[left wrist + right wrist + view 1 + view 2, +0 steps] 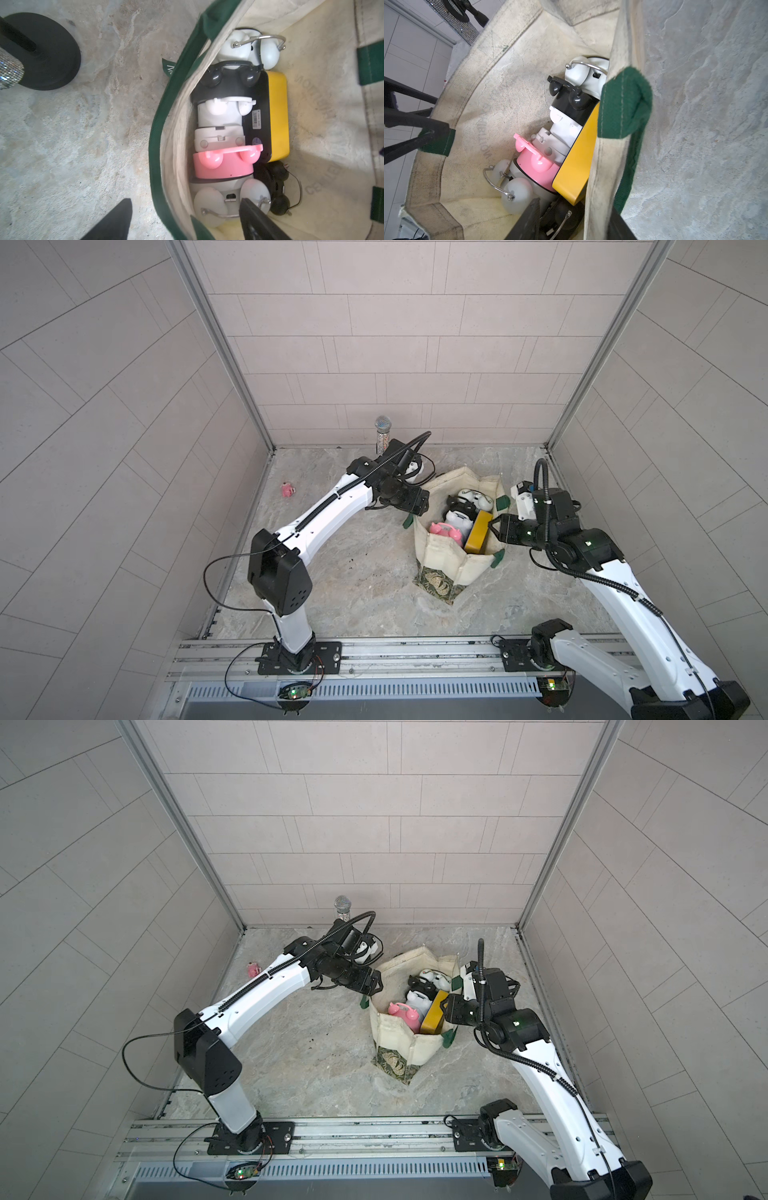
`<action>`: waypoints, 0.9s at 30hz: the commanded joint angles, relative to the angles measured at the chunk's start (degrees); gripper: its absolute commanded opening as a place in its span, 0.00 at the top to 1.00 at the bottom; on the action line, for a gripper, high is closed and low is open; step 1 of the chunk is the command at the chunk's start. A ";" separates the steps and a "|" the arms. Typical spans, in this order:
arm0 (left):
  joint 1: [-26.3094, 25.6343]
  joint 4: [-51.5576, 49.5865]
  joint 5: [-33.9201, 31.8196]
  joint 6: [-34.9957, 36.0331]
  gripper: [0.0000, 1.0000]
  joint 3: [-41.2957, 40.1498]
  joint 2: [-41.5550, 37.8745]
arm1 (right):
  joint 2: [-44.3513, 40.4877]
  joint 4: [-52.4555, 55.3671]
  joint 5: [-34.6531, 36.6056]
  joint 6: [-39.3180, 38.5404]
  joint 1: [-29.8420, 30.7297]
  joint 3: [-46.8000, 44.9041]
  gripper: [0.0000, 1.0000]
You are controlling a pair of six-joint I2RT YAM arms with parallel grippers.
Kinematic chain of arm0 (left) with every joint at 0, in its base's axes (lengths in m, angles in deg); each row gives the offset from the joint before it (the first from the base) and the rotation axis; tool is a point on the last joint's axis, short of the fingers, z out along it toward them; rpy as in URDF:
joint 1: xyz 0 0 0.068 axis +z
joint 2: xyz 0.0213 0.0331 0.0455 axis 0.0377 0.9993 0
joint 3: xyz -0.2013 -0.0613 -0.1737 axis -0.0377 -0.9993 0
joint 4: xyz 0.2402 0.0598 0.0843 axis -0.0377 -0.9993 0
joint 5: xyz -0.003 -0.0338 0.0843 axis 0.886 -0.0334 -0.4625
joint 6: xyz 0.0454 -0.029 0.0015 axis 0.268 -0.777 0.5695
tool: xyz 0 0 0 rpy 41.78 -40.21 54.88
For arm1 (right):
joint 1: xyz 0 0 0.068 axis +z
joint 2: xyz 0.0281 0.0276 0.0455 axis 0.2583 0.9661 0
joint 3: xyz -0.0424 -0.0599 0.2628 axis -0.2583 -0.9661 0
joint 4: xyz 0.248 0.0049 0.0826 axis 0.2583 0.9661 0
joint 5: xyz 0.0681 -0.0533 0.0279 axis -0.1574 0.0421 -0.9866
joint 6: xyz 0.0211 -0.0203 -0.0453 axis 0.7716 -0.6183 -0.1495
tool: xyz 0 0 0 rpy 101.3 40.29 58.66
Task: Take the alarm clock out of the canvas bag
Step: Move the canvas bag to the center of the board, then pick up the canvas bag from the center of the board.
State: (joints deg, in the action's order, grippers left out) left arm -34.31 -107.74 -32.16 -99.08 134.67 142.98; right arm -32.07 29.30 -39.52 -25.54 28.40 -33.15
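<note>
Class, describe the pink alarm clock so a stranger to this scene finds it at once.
Find the cream canvas bag with green handles. Inside, clocks lie in a row beside a yellow box. The pink alarm clock is the only pink one, with white ones on either side.

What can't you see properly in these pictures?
- Clock faces: none shows in any view; the clocks sit packed together in the canvas bag.
- Black clock, left wrist view: partly tucked behind the yellow box.
- Small pink thing on the floor, both top views: too small to identify.
- Print inside the bag, wrist views: faded, unreadable.
</note>
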 commanded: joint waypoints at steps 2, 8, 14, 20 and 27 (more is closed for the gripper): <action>-0.75 -0.55 -1.33 -1.48 0.35 5.95 4.71 | -1.95 0.14 1.21 -1.96 -0.31 1.15 0.52; -1.39 -1.73 -2.20 -1.68 0.47 8.55 8.69 | -2.83 -2.91 -2.51 -1.20 -0.33 0.57 0.52; -1.69 -3.68 -3.81 -0.30 0.70 8.71 8.35 | -3.39 -7.66 -7.28 2.01 -0.34 0.21 0.54; -1.80 -7.19 -6.06 3.05 1.00 8.81 3.78 | -4.90 -15.05 -14.02 4.71 -0.24 -0.50 0.55; -1.75 -7.31 -14.09 6.07 1.00 4.12 -6.11 | -5.74 -22.76 -18.07 8.29 1.87 -2.32 0.56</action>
State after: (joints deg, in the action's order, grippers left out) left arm -36.87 -113.53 -40.36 -95.91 138.78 145.43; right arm -37.36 11.84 -54.89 -19.50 29.08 -34.25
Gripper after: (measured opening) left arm 0.057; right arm 0.443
